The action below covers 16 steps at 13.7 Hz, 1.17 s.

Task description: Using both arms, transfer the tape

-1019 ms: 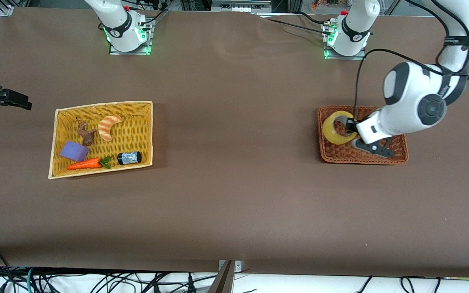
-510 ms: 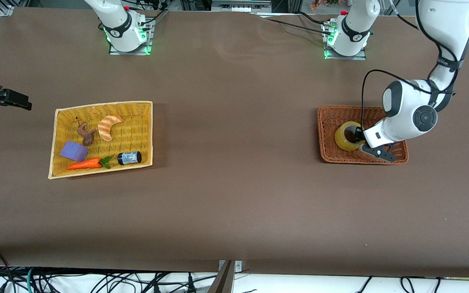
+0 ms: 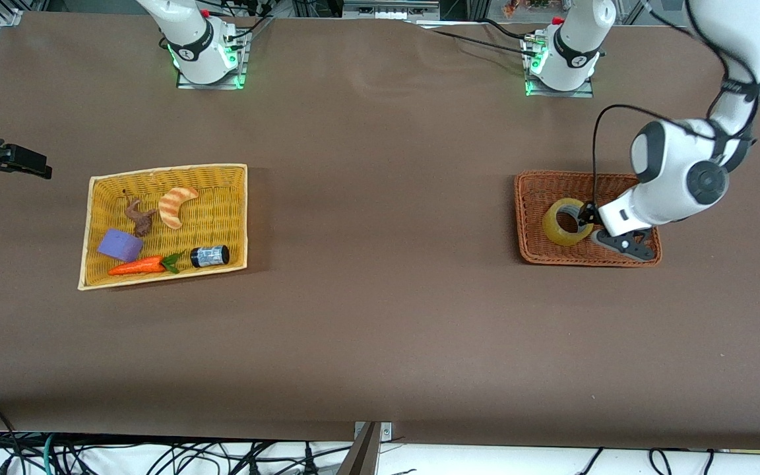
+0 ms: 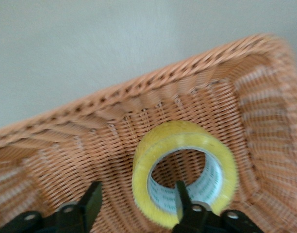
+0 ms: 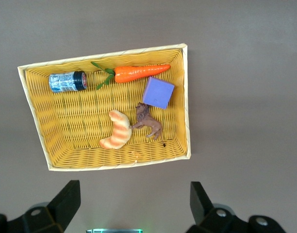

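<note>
Left pincer has lowered the tape into the basket.

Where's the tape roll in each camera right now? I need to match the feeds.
Front view: the tape lies in the brown basket, at the left tool.
Left wrist view: the tape, between the open fingers, one inside its core.
Right wrist view: not in it.
Shared landmark: the brown basket.

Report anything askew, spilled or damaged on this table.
Nothing stands out. The tape sits in the brown basket with the open left end effector straddling its wall; the yellow basket holds its toys tidily under the waiting right end effector.
</note>
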Motion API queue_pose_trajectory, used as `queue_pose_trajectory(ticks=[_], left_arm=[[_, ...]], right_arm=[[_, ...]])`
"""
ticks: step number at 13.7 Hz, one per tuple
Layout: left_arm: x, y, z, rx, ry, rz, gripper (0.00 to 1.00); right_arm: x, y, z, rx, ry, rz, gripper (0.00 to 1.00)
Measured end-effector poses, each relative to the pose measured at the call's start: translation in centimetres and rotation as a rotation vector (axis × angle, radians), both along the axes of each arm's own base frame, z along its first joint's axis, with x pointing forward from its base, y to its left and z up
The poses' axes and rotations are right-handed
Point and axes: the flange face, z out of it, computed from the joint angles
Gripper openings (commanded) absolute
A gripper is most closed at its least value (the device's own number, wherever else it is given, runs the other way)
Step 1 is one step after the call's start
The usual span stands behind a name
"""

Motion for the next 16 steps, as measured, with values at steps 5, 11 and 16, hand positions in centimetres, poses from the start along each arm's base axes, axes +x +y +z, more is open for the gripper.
queue_pose_trajectory(ticks=[5,11,16], left_arm=[[-2.3,-1.2,16.2,0.001,-0.202,-0.026,1.0],[-4.2,-5.9,31.5,0.012,-0.08,0.136,1.0],[1.5,-6.0,29.2,0.03,0.027,0.302,1.0]], right_arm=[[0.0,0.0,0.0,0.0,-0.001,0.0,1.0],[0.1,0.0,0.0,0.001,-0.001,0.0,1.0],[0.1,0.3,0.0,0.028,-0.005,-0.003,1.0]])
